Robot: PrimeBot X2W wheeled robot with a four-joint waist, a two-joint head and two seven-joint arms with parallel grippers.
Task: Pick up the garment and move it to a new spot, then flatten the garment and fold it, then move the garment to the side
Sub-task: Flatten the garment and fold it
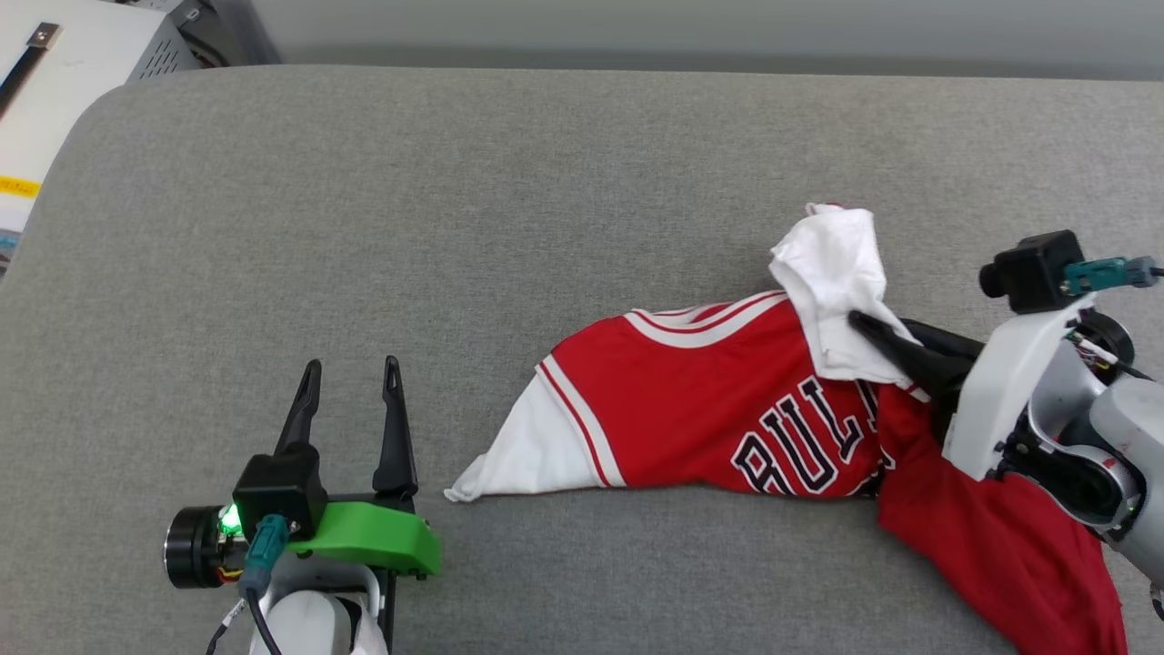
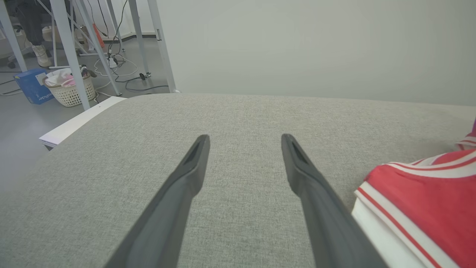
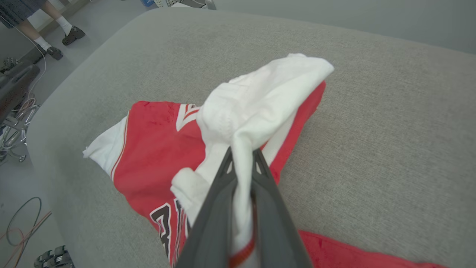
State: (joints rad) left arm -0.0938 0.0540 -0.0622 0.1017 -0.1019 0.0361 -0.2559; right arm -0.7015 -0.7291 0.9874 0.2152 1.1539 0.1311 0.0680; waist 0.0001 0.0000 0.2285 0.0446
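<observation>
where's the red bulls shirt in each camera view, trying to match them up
Head view: the garment lies lower right, from centre to the right edge.
Left wrist view: lower right corner.
Right wrist view: centre, its bunched sleeve pinched in the right claw.
Shared landmark: the flat white sleeve with red stripes.

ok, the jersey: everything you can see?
The garment is a red knit shirt with white sleeves, red-white striped trim and black white-edged lettering, half-hidden. It lies crumpled on the grey cushion. One sleeve lies flat, apart from the open left gripper; the right gripper is shut on the other, bunched sleeve.
</observation>
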